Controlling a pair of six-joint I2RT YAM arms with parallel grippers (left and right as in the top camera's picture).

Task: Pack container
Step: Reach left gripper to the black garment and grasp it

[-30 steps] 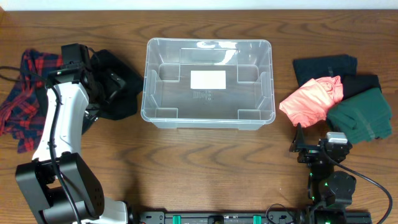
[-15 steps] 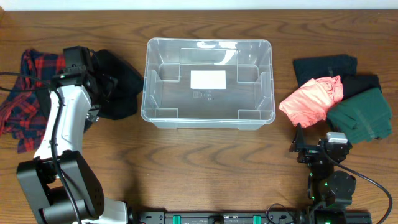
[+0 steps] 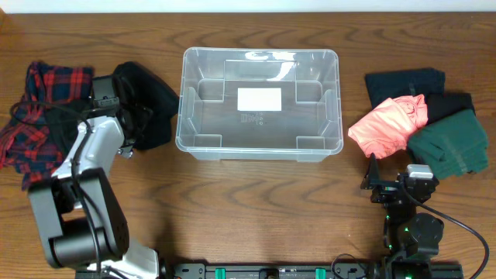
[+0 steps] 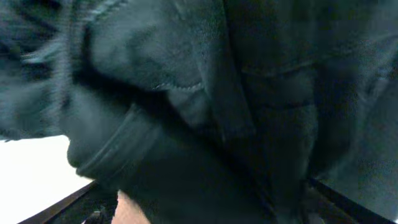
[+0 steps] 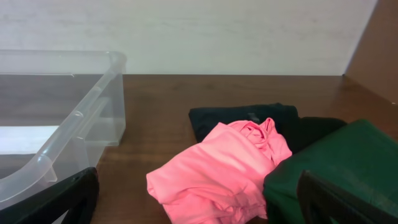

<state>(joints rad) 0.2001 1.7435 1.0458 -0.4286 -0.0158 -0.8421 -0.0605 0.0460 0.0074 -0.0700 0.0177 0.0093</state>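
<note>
The large clear plastic rectangular container (image 3: pixel 229 128) sits mid-tabletop (image 3: pixel 256 209), near and to the right of the left end effector (image 3: pixel 130 99). That end effector is pressed into a black garment (image 3: pixel 159 101), and is mostly open; whether it is closing cannot be told. The right end effector (image 5: pixel 196 193), spread wide, sits well apart from the container, near the tabletop's front edge.

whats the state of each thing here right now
container, upright, lidless, empty
black garment, crumpled left of the container, under the left gripper
plaid shirt, crumpled, not held
pink shirt, loosely folded on darker clothes
green garment, folded
left gripper, jaws buried in fabric, mostly open, unclear whether closing
right gripper, open, empty
</note>
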